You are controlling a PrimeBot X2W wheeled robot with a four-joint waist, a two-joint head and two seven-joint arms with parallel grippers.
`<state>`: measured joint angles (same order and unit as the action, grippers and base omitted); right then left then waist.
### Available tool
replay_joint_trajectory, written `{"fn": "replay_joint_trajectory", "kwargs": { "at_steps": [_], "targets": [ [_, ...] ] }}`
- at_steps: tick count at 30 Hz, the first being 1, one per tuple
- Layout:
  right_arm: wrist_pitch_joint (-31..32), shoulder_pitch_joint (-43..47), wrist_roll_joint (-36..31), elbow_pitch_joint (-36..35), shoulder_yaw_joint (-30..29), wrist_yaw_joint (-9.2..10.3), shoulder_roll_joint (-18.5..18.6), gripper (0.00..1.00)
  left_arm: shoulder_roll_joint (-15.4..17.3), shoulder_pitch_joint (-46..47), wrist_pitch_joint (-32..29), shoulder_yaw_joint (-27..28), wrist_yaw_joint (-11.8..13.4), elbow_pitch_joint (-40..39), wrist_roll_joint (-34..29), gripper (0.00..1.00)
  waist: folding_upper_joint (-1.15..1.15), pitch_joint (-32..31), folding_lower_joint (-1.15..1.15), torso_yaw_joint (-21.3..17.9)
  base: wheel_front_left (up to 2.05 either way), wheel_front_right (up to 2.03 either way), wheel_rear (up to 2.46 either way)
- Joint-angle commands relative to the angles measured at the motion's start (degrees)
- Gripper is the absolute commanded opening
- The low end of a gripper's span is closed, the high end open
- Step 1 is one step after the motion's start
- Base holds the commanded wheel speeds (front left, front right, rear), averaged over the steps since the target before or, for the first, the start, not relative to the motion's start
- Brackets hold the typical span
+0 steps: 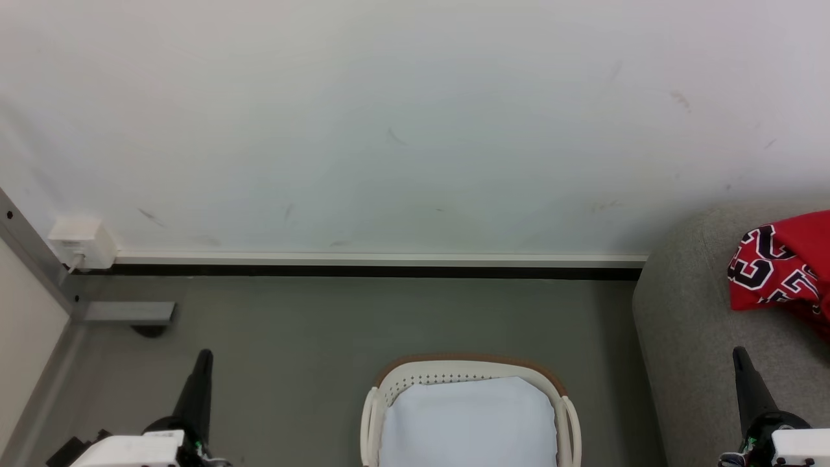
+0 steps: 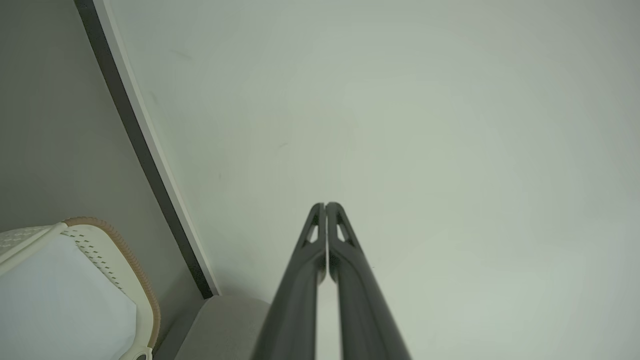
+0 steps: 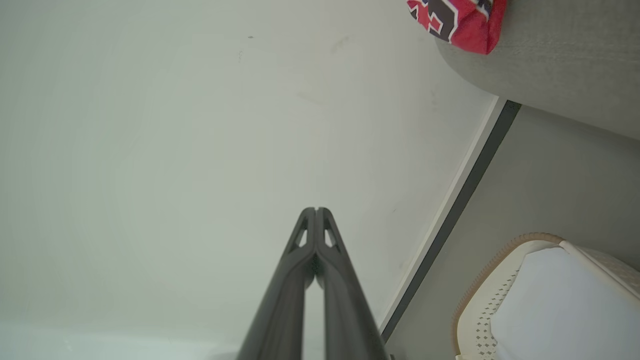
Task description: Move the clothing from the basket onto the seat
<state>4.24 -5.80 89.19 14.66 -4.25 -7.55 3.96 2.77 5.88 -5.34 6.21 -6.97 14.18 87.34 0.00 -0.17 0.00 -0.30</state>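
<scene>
Down low, the left gripper and right gripper each have their jaws pressed together, gripping nothing, fingers aimed at a white wall. Between them, the basket stands on the grey floor, showing its white lining. Red clothing lies on the seat, far right.

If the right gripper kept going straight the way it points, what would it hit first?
Most likely the white wall: the right gripper aims at it with nothing visible between, though depth is unclear. The seat and the basket lie off to one side.
</scene>
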Motion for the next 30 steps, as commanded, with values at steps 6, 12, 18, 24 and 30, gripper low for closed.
{"fn": "replay_joint_trajectory", "kwargs": {
  "at_steps": [6, 12, 18, 24, 30],
  "targets": [
    [0.92, -1.1, 2.54, -0.38, -0.82, 0.11, 0.04, 0.0, 0.2, 0.86, -0.74, 0.36, -0.18, -0.32, 2.94, 0.0, 0.0, 0.07, 0.0, 0.14, 0.0, 0.0, 0.0],
    [1.41, -1.22, 4.18, -0.41, -1.23, 0.12, -0.13, 0.0, 0.19, 1.02, -1.38, 0.53, -0.17, -0.33, 5.13, 0.0, 0.0, 0.15, 0.0, 0.28, 0.0, 0.0, 0.0],
    [1.53, -1.01, 4.3, -0.39, -1.26, 0.12, -0.15, 0.0, 0.19, 0.97, -1.49, 0.55, -0.18, -0.32, 5.33, 0.0, 0.0, 0.16, 0.0, 0.3, 0.0, 0.0, 0.0],
    [1.56, -1.01, 4.26, -0.39, -1.29, 0.12, -0.18, 0.0, 0.19, 0.96, -1.49, 0.55, -0.18, -0.32, 5.33, 0.0, 0.0, 0.16, 0.0, 0.3, 0.0, 0.0, 0.0],
    [1.59, -1.01, 4.22, -0.39, -1.32, 0.12, -0.2, 0.0, 0.19, 0.96, -1.5, 0.55, -0.18, -0.32, 5.33, 0.0, 0.0, 0.16, 0.0, 0.3, 0.0, 0.0, 0.0]
  ]
}}
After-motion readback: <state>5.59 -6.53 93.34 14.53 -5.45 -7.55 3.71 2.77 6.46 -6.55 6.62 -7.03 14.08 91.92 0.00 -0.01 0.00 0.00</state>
